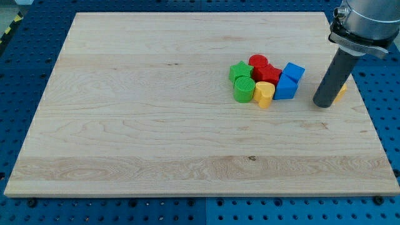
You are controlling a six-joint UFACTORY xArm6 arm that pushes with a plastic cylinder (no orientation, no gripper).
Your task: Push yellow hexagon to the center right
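The yellow hexagon (340, 93) lies near the board's right edge at mid height, mostly hidden behind my dark rod; only a small yellow sliver shows on the rod's right. My tip (324, 103) rests on the board touching the hexagon's left side. To the left is a cluster: a green star (240, 70), a green cylinder (244, 90), a red cylinder (258, 62), a red block (267, 74), a yellow heart-like block (264, 94), a blue cube (293, 72) and a blue block (285, 87).
The wooden board (156, 125) lies on a blue perforated table (390, 125). The board's right edge runs just right of the hexagon. The arm's silver collar (362, 25) hangs over the top right corner.
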